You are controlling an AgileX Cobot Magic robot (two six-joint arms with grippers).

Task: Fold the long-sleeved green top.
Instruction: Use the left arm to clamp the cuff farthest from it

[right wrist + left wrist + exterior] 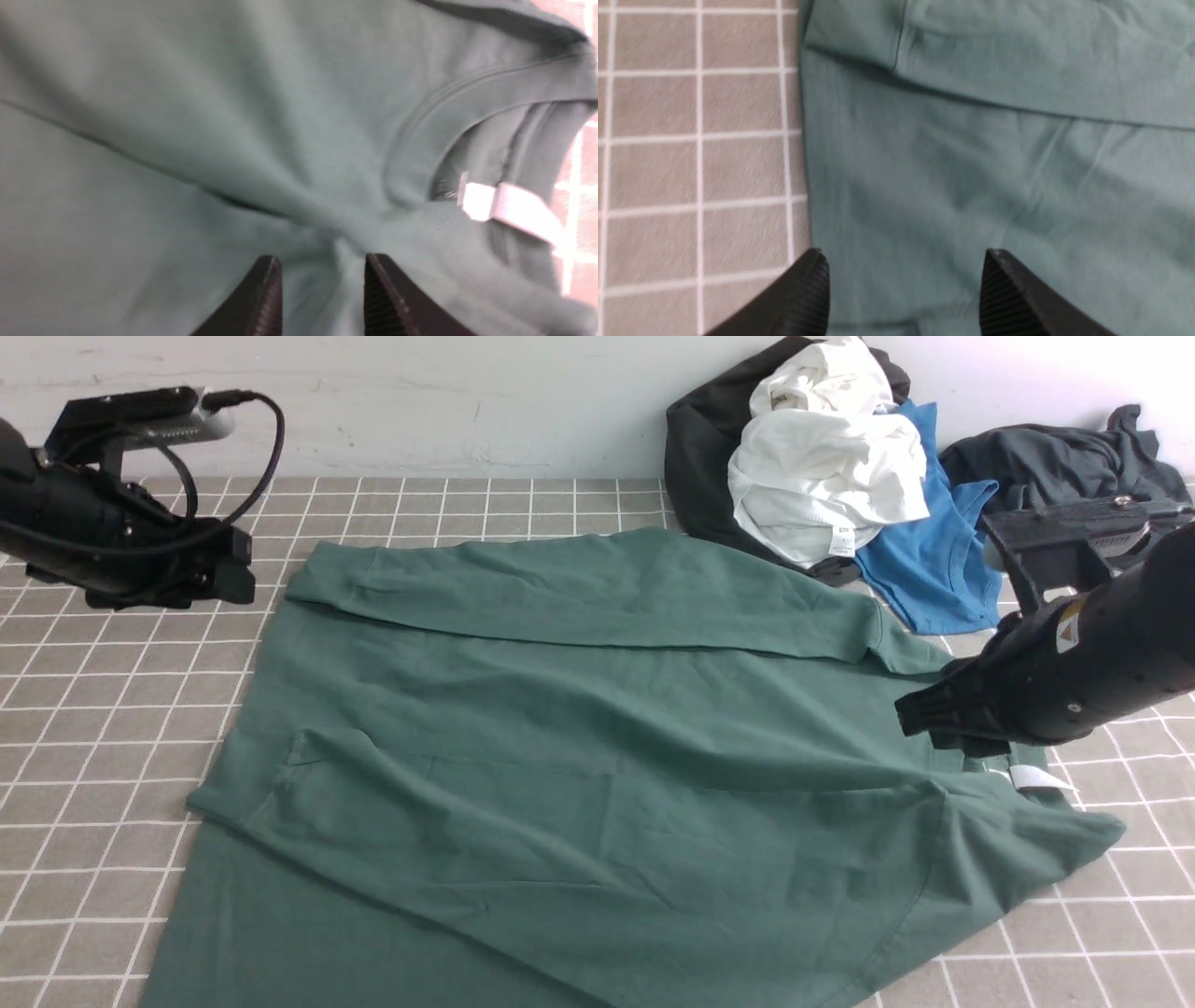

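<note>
just one each of green top (560, 756), blue tee (943, 569), white bundle (822, 476), black garment (700, 457), grey garment (1055, 457), left gripper (903, 261), right gripper (322, 263)

front view: bright, sharp | wrist views: blurred | shadows: soft

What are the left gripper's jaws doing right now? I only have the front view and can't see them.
Observer: The left wrist view shows the left gripper open, with nothing between its fingers, over the edge of the green long-sleeved top.
Operator: And the right one?
Observer: The right gripper is open too. The top's fabric lies below its fingers, close to the collar.
</note>
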